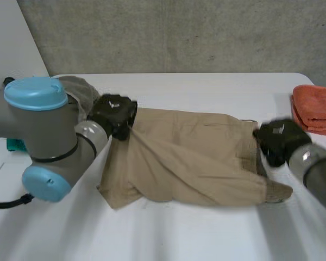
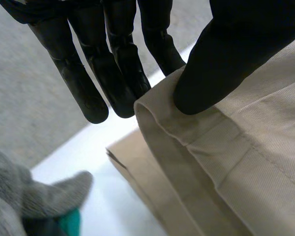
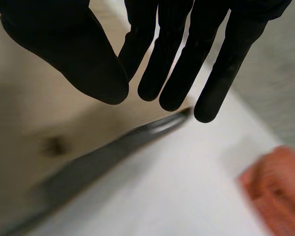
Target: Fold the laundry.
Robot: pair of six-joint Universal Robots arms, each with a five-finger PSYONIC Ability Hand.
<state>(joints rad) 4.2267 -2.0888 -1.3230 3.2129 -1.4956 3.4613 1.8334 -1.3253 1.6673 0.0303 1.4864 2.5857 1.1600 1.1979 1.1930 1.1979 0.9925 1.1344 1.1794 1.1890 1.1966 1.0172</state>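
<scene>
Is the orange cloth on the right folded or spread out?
Folded: the orange cloth sits as a compact stack, with layered edges showing at its side.

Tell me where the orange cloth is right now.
In the head view the folded orange cloth lies at the right edge of the table, just beyond the right hand and apart from the tan garment.

No text, label, brand or number can be read anywhere.
</scene>
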